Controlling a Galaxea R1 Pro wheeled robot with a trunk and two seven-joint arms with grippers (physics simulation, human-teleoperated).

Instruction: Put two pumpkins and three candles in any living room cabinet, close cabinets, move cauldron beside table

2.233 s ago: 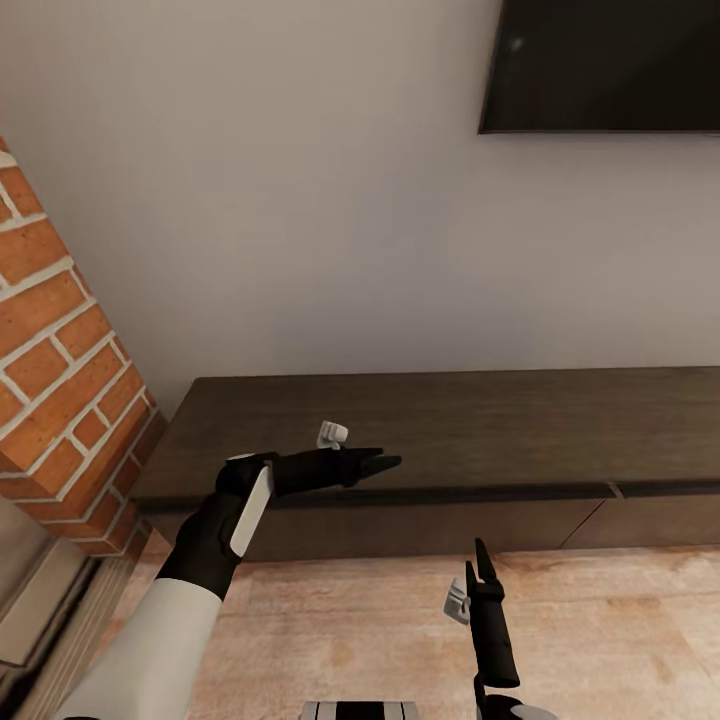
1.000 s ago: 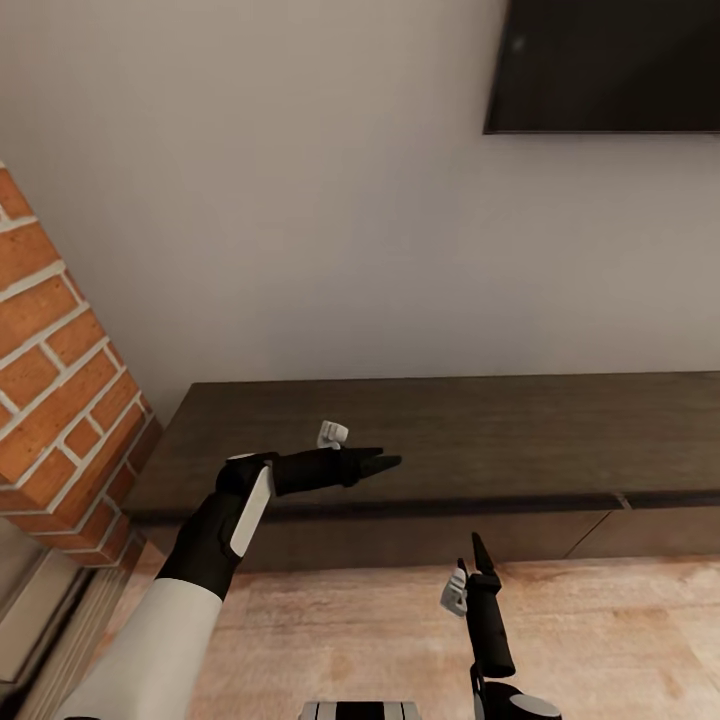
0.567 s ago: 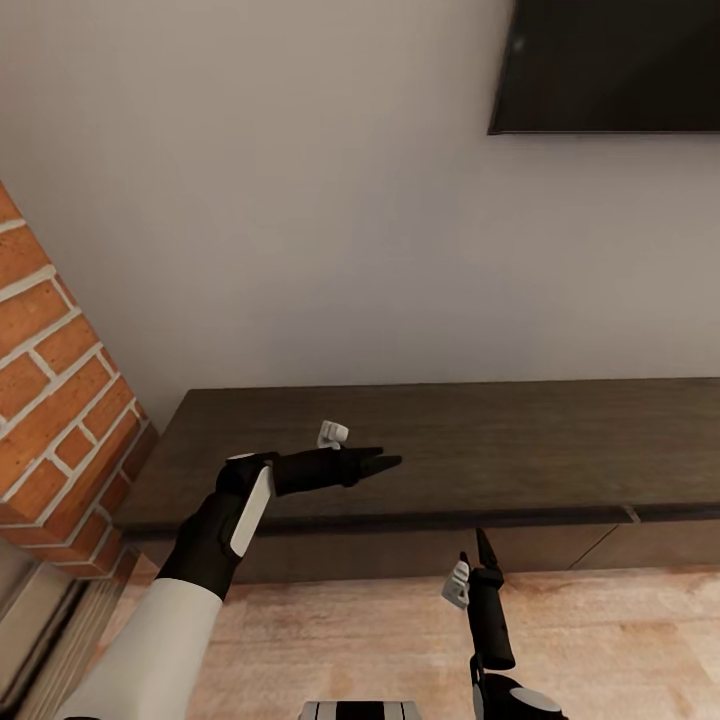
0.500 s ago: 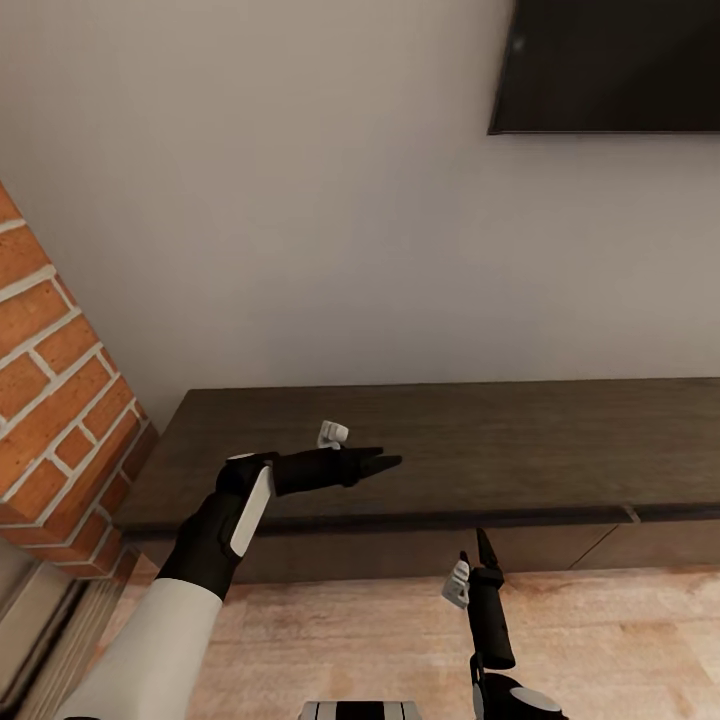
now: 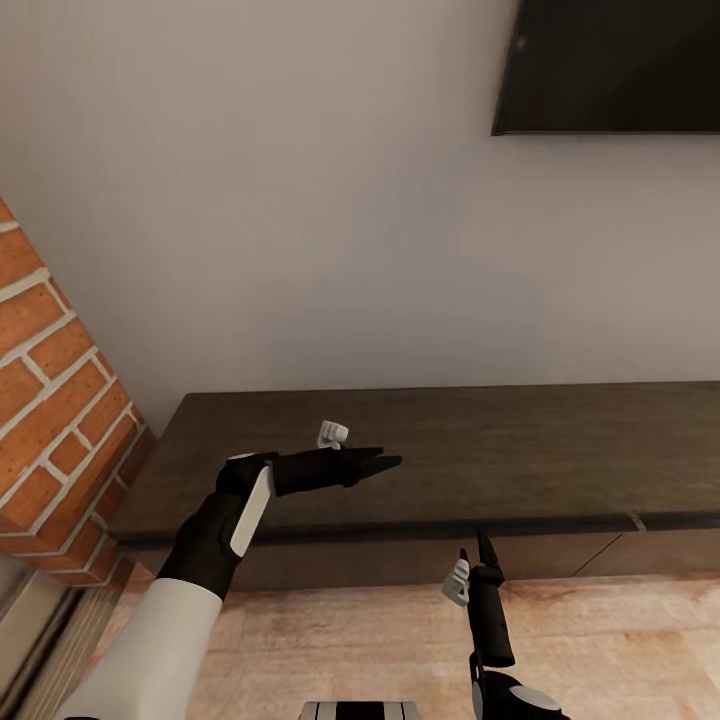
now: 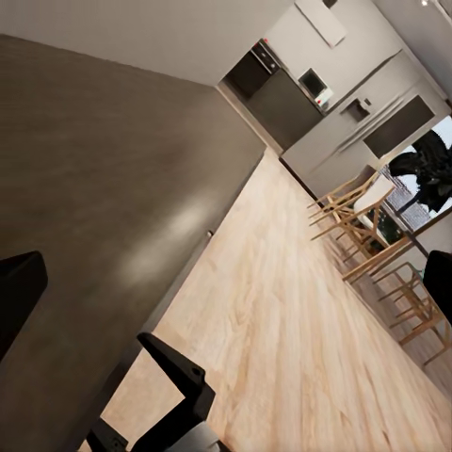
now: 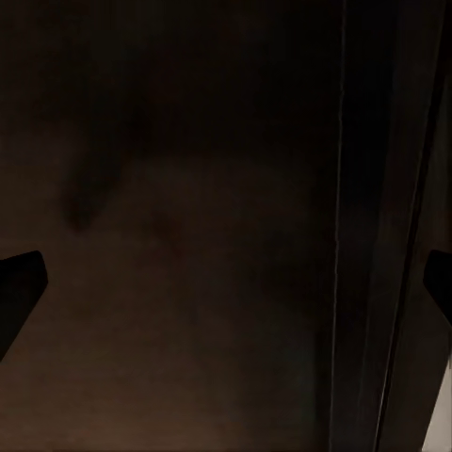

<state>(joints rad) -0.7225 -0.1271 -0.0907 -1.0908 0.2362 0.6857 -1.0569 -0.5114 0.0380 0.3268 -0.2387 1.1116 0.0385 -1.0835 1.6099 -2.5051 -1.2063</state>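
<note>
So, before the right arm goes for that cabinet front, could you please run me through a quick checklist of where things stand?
1. Right gripper at the cabinet front: ok, its tips sit just below the top's front edge.
2. Right gripper empty: ok, the right wrist view shows fingertips wide apart against dark wood.
3. Left gripper out of the way: ok, it hovers above the cabinet top and holds nothing.
4. Door seam located: ok, a seam shows in the front right of the gripper.
5. Cabinet fronts shut: ok, they look flush.
6. Contact with the front: cannot tell.
</note>
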